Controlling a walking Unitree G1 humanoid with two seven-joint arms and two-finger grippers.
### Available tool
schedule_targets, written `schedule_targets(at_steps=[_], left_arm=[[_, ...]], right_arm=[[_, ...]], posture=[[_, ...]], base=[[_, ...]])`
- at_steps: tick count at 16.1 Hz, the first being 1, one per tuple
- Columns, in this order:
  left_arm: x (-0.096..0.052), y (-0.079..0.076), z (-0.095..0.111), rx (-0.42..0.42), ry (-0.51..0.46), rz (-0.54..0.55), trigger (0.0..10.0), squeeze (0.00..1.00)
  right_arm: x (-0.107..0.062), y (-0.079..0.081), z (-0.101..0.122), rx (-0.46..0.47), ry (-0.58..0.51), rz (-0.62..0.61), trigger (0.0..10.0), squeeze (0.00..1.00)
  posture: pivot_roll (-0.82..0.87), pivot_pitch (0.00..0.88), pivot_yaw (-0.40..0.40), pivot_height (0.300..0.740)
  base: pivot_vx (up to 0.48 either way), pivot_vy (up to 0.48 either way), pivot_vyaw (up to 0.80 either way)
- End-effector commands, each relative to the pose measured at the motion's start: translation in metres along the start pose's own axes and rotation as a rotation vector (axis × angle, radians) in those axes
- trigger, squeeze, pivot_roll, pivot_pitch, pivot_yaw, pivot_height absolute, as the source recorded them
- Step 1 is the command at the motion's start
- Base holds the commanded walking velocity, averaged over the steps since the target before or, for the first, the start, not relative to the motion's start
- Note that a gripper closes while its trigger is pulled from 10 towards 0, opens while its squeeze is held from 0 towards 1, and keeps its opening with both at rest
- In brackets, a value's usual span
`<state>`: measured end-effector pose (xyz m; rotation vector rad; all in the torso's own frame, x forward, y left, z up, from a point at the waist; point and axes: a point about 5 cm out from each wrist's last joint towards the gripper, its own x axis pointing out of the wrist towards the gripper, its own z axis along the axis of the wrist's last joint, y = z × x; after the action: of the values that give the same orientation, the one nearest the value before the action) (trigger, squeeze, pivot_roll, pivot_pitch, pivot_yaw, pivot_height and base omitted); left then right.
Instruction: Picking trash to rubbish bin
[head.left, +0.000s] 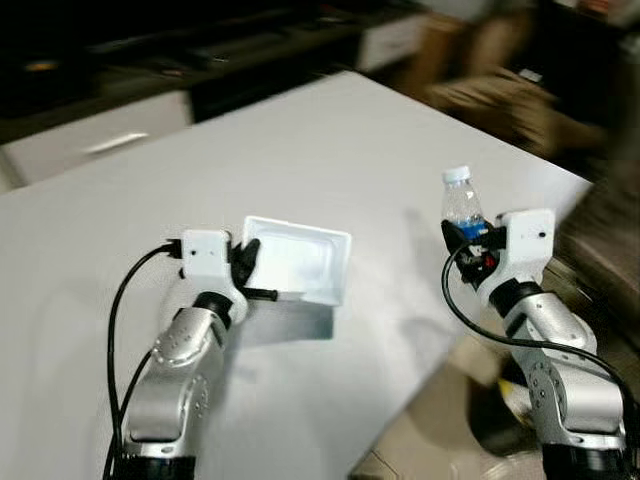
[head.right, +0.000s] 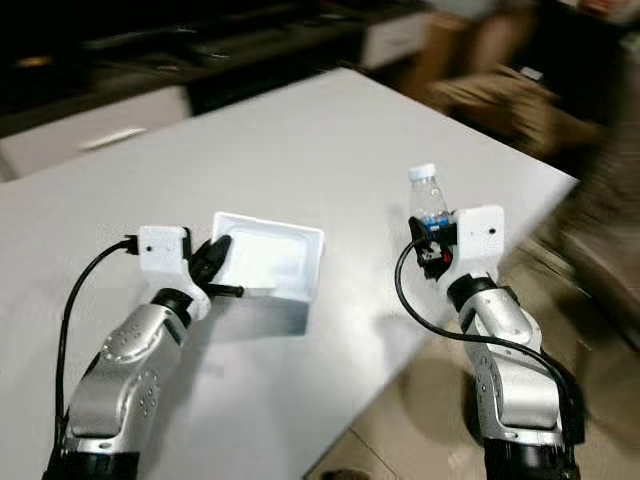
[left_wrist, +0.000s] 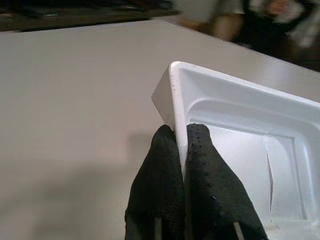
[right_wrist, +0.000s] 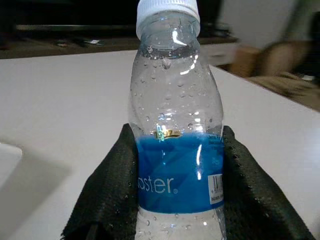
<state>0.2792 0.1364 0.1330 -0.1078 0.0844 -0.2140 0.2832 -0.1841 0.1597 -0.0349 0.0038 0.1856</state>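
A white plastic tray (head.left: 298, 258) is held up above the white table (head.left: 300, 150), tilted with its hollow facing me. My left gripper (head.left: 247, 270) is shut on its left rim, the fingers (left_wrist: 200, 165) pinching the thin wall (left_wrist: 176, 110). On the right, a clear plastic water bottle (head.left: 462, 205) with a white cap and blue label (right_wrist: 175, 172) stands upright in my right gripper (head.left: 470, 245), which is shut around its label near the table's right edge.
The table's right edge (head.left: 520, 290) runs diagonally under my right arm, with beige floor (head.left: 420, 440) below. Dark cabinets (head.left: 150, 50) line the back. Blurred brown shapes (head.left: 490, 90) sit beyond the far right corner.
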Motion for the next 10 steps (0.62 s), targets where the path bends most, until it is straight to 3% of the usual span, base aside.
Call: schedule_targets(at_steps=[1,2,6,10], left_arm=[[-0.003,-0.003,0.005,0.012,-0.032,-0.004,10.0,0.00],[-0.008,-0.003,0.001,0.095,-0.024,0.018,10.0,0.00],[-0.019,-0.003,-0.003,0.102,-0.018,0.042,10.0,0.00],[-0.024,-0.003,-0.004,0.172,-0.019,0.021,10.0,0.00]], right_arm=[[-0.004,0.003,0.004,-0.009,0.000,-0.008,10.0,0.00],[-0.011,0.009,-0.002,0.003,0.030,-0.001,10.0,0.00],[-0.017,0.022,-0.016,0.022,0.105,0.011,10.0,0.00],[-0.018,0.019,-0.031,-0.021,0.200,-0.055,10.0,0.00]], posture=[[-0.18,0.000,-0.051,0.740],[-0.17,0.000,-0.059,0.740],[-0.13,0.000,-0.108,0.740],[-0.12,0.000,-0.124,0.740]], base=[[0.000,0.000,-0.80],[0.000,0.000,-0.80],[0.000,0.000,-0.80],[0.000,0.000,-0.10]])
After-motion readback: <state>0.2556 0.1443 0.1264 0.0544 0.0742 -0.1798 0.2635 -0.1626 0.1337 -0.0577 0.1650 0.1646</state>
